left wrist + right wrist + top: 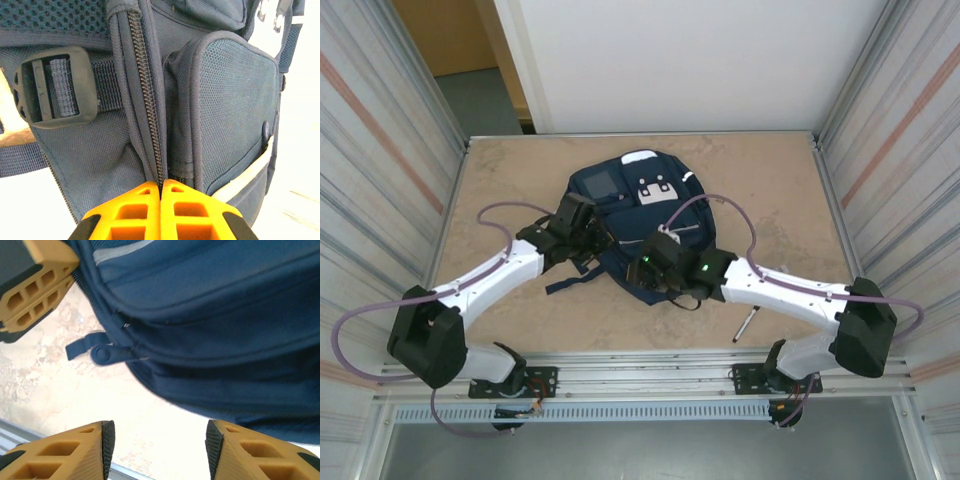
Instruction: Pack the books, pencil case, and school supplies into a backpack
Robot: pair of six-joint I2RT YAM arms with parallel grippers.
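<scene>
The navy-blue backpack (638,200) lies flat in the middle of the table. My left gripper (161,184) is shut on the backpack's fabric beside a closed zipper (145,90), at its left side (603,243). My right gripper (160,440) stands open at the backpack's near edge (642,268), nothing between its fingers, a little short of a dark zipper pull (102,354). The left gripper's orange fingers (35,290) reach into the right wrist view's upper left. A white marker pen (745,325) lies on the table by the right arm. The books and pencil case are hidden.
A grey strap buckle (55,87) sits left of the zipper, and a mesh side pocket (235,110) right of it. Metal walls (880,140) close in both sides, with a rail (640,360) along the near edge. Bare tabletop (770,180) lies right of the backpack.
</scene>
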